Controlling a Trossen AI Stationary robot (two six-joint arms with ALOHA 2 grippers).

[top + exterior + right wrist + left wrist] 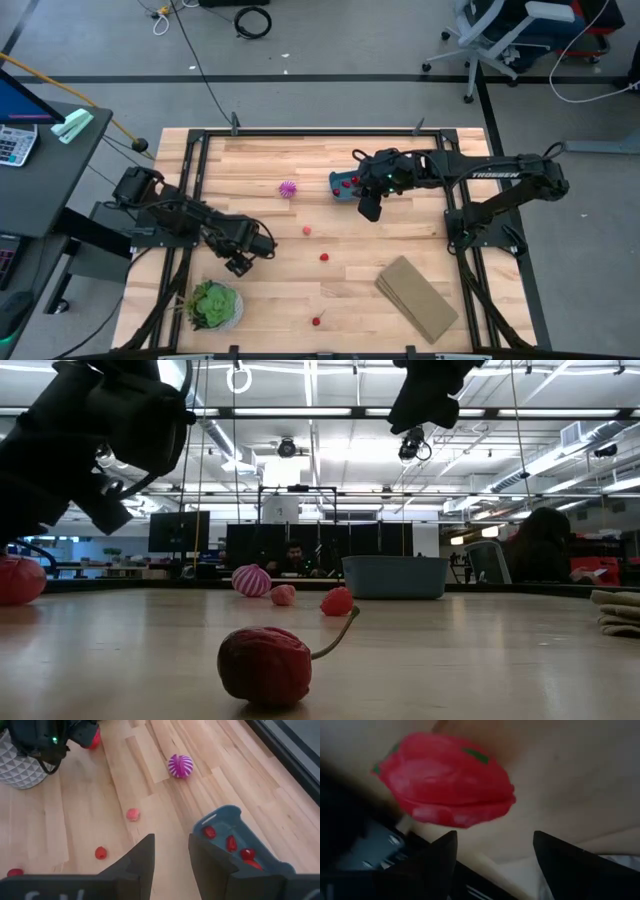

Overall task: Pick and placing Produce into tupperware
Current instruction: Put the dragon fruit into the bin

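Note:
The teal tupperware [343, 186] stands at the table's far middle and holds several red pieces [231, 843]. My right gripper [171, 840] hovers open just beside it, over its near-right side [370, 208], and holds nothing. My left gripper [240, 264] is low at the table's left near side, open; a red toy with green flecks [445, 785] lies on the wood just ahead of its fingertips [492, 837]. Loose on the table are a spiky purple ball [288, 189], a pink piece [307, 230], a red piece [325, 257] and a red cherry with a stem [265, 663].
A green plant in a white pot [213, 305] stands at the near left corner, close to my left gripper. A tan flat block [415, 297] lies near right. Bare wood lies between the loose pieces in the middle. A black frame [320, 131] edges the table.

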